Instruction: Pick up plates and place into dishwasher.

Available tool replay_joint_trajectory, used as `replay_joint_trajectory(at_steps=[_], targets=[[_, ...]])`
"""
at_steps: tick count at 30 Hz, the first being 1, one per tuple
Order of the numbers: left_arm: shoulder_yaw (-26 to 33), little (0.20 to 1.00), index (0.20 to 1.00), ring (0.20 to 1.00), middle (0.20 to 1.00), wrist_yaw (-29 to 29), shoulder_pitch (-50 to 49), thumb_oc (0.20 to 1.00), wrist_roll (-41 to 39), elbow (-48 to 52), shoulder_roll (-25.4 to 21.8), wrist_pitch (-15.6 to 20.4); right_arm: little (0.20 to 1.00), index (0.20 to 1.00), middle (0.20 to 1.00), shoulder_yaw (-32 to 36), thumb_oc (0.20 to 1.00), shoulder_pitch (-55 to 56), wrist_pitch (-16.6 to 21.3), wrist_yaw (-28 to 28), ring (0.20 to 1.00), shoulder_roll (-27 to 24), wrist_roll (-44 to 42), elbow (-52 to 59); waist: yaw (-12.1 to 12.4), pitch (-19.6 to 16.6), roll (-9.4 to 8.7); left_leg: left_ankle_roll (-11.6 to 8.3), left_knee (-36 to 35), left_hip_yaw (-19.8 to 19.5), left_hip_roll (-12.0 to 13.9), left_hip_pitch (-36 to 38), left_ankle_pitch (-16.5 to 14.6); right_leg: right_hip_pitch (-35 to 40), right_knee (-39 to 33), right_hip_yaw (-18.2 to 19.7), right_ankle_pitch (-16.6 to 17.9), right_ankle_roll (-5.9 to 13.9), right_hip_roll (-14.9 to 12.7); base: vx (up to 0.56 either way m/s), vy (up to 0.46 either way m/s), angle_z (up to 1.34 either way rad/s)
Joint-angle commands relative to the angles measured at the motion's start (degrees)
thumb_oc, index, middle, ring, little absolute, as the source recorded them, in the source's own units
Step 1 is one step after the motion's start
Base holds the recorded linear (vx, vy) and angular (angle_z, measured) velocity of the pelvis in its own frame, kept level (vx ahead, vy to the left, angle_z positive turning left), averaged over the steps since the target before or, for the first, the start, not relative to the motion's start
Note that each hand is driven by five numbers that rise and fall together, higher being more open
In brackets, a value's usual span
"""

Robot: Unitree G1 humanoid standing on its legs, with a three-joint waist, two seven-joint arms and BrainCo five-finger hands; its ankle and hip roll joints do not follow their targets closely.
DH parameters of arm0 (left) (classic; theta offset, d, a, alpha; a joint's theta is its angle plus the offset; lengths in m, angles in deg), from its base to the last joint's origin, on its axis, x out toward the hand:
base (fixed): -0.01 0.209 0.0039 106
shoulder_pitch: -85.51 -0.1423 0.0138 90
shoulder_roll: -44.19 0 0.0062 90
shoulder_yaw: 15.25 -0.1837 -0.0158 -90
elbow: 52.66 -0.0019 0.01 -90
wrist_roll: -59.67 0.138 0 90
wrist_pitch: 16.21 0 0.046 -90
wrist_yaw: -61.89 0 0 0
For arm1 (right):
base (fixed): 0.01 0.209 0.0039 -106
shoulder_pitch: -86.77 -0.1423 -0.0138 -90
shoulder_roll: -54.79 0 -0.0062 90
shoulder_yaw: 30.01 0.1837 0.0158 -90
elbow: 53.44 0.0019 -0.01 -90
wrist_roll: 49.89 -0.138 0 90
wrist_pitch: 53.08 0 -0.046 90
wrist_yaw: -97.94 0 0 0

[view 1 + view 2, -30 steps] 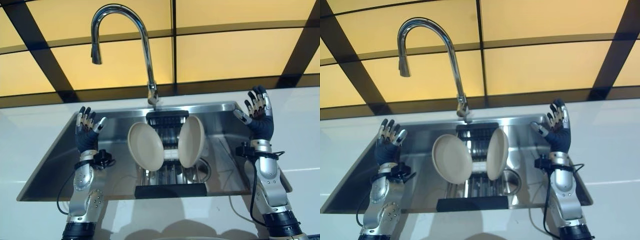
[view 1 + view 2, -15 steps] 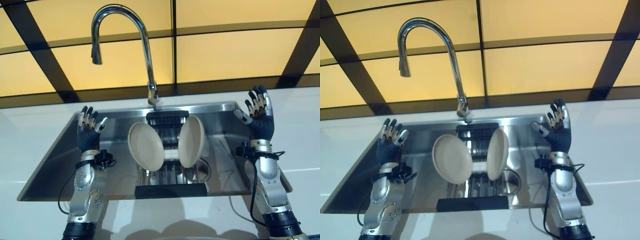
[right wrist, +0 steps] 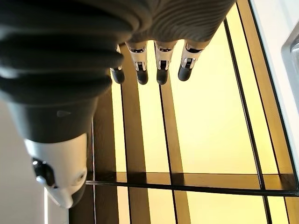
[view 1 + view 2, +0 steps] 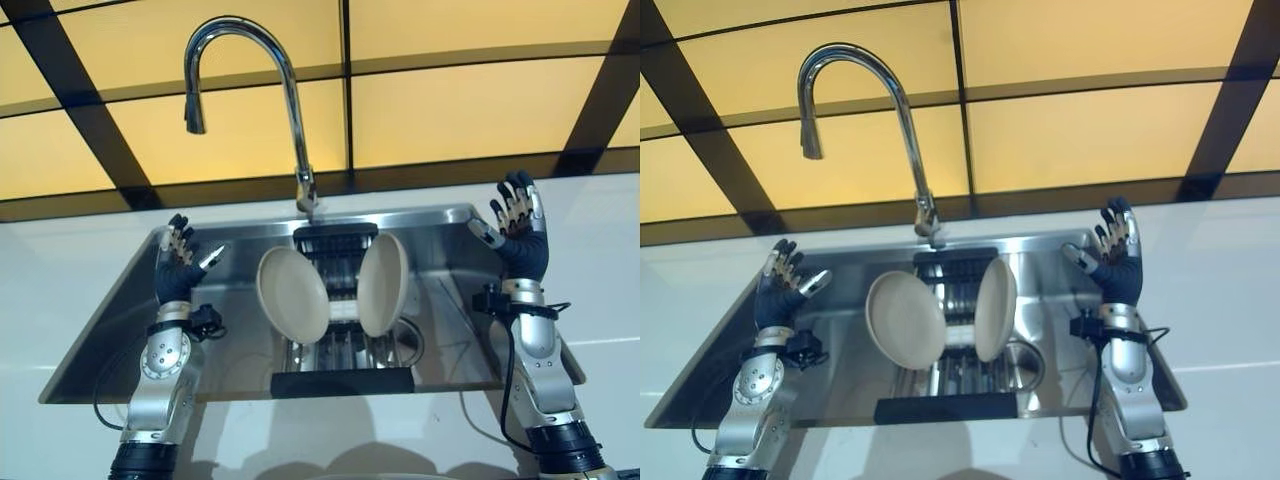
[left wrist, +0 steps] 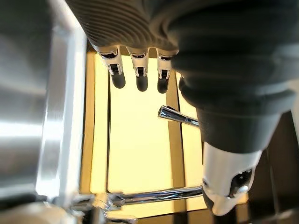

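Note:
Two beige plates stand on edge in a dark rack inside the steel sink: the left plate faces me, the right plate leans toward it. My left hand is raised over the sink's left side, open and holding nothing, a short way left of the left plate. At the sink's right back corner my right hand is held up, open and holding nothing. In each wrist view the fingers are straight against the yellow wall.
A tall curved chrome faucet rises behind the sink's middle. White countertop surrounds the sink. Behind it is a wall of yellow panels with dark strips between them. A round drain lies under the right plate.
My left hand has drifted slightly to the right, toward the left plate, with its thumb spread wider. The right hand and both plates have stayed put.

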Motion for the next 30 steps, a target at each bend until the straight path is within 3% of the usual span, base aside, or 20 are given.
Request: replay_joint_trajectory(at_steps=[1,3,8,10,18,30], targets=[[0.46,1.000,1.000,1.000,1.000,2.69,4.49,1.000,12.36,-3.92,-8.07,1.38,1.000,1.000,1.000,-0.78,1.000,-3.64,3.54,0.27,1.000,-1.98,-1.48,-0.03,-0.16,-2.69,-4.30,1.70,1.67,4.11,-3.53,-1.51,-3.56,3.34,-1.87,0.67,-4.64,3.20,-1.55,0.00,0.000,0.00],[0.33,1.000,1.000,1.000,1.000,4.14,4.89,1.000,16.49,-6.28,-10.56,1.72,1.000,1.000,1.000,-0.73,1.000,-3.76,3.42,0.56,1.000,-2.62,-2.09,-0.22,-0.37,-2.81,-4.11,1.67,1.48,4.26,-3.58,-1.47,-3.49,3.26,-1.96,0.81,-4.59,3.28,-1.58,0.00,0.000,0.00],[-2.67,1.000,1.000,1.000,1.000,8.78,5.97,1.000,38.65,-12.10,-19.24,3.58,1.000,1.000,1.000,-0.96,1.000,-3.84,3.91,1.17,1.000,-4.80,-3.88,-0.93,-1.07,-3.04,-3.62,1.64,1.46,5.05,-3.68,-1.64,-3.52,2.97,-2.11,1.26,-4.39,3.56,-1.69,0.00,0.000,0.00],[-4.13,1.000,1.000,1.000,1.000,9.21,6.44,1.000,42.82,-13.46,-22.53,4.18,1.000,1.000,1.000,-0.98,1.000,-3.92,4.24,1.40,1.000,-5.85,-4.79,-1.29,-1.27,-3.11,-3.47,1.62,1.41,5.30,-3.72,-1.70,-3.54,2.89,-2.24,1.32,-4.27,3.70,-1.78,0.00,0.016,0.00],[-11.45,1.000,1.000,1.000,1.000,12.16,8.29,1.000,51.99,-18.67,-30.76,6.75,1.000,1.000,1.000,-2.04,1.000,-4.44,4.91,1.44,1.000,-7.99,-5.59,-2.57,-2.23,-3.31,-2.64,1.65,1.13,6.49,-3.84,-1.86,-3.60,2.41,-2.75,1.67,-3.71,4.19,-2.01,0.01,0.028,-0.01],[-17.24,1.000,1.000,1.000,1.000,21.18,10.82,1.000,61.72,-19.15,-35.37,11.57,1.000,1.000,1.000,-3.07,1.000,-4.73,4.56,0.85,1.000,-9.12,-6.12,-3.02,-3.34,-3.38,-2.28,1.99,0.82,8.13,-4.03,-2.11,-3.82,1.76,-3.43,2.43,-3.06,4.72,-2.14,0.01,0.013,-0.01]])
